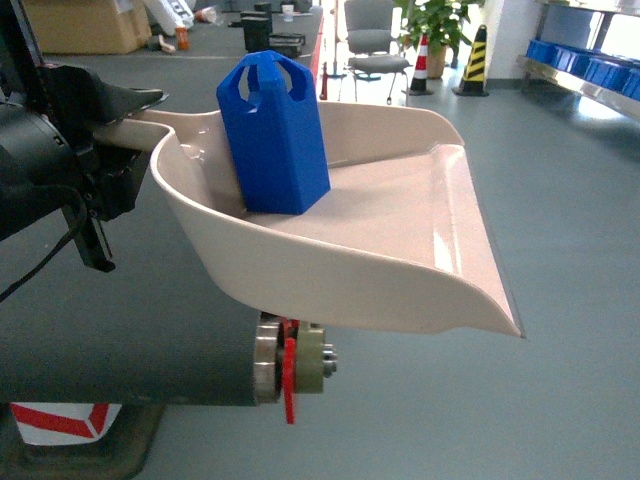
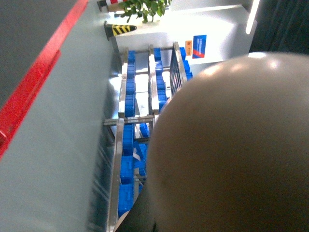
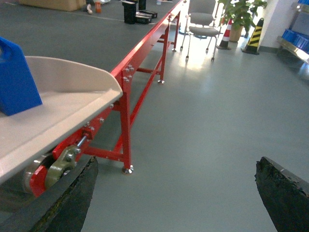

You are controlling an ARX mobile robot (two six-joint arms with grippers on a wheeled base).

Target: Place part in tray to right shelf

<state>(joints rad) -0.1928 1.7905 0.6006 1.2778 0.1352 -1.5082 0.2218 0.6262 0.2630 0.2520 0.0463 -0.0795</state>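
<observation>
Cream-beige tray held up across centre of head view, handle running off to upper left into left pincer; handle end hidden among black housing there, so grip state cannot be told from these views. Bright-blue part standing upright inside tray, against rear wall, base touching tray floor; two holes at rounded top visible. Same part at left edge of right wrist view, resting on tray. Right pincer wide apart, two dark fingers at lower corners of that view, nothing between them, grey floor beyond. Red-framed conveyor below tray, running toward upper centre. Right shelf at upper right of head view, steel rails carrying blue crates, well apart from tray. Left wrist view largely blocked by tray underside.
</observation>
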